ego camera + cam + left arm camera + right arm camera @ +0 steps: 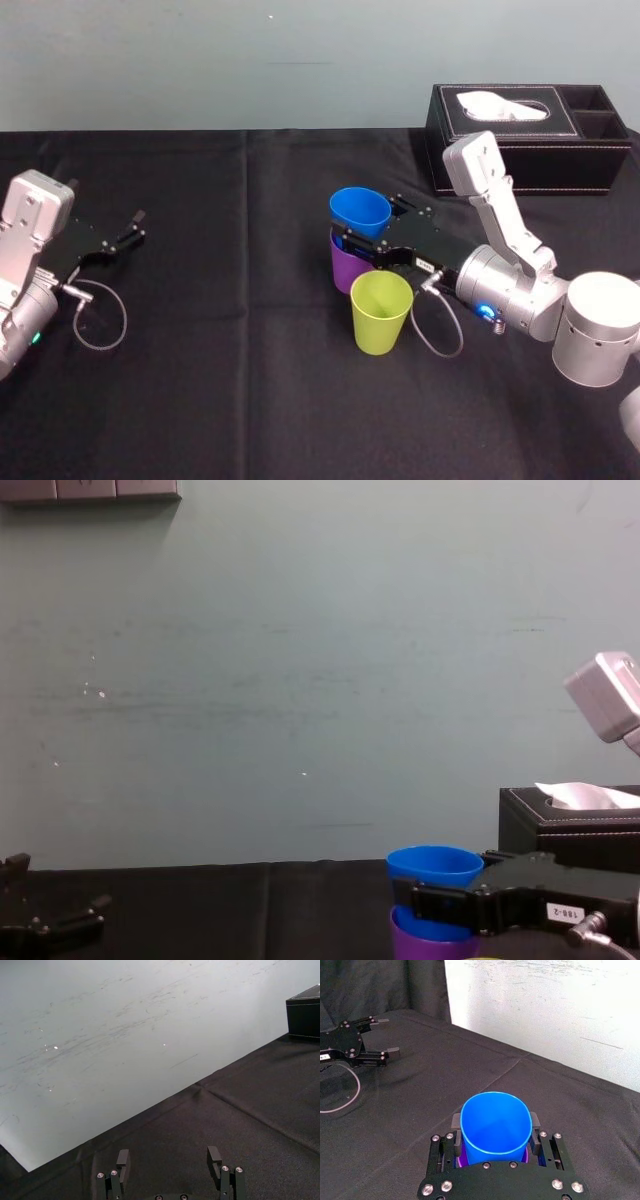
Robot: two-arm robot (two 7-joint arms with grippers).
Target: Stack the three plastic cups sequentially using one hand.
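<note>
The blue cup (pixel 360 210) sits tilted in the mouth of the purple cup (pixel 347 265), only partly sunk in. My right gripper (pixel 365 222) reaches in from the right and is shut on the blue cup, one finger on each side of it. The right wrist view shows its fingers (pixel 456 1121) pressed against the blue cup (pixel 495 1120), with a purple cup rim (pixel 461 1160) just below. The yellow-green cup (pixel 380 310) stands upright on its own, just in front of the pair. My left gripper (pixel 135 225) rests open at the far left of the table.
A black tissue box (pixel 530 135) stands at the back right, behind the right arm. A cable loop (pixel 100 320) lies by the left arm. The black cloth between the left gripper and the cups is bare.
</note>
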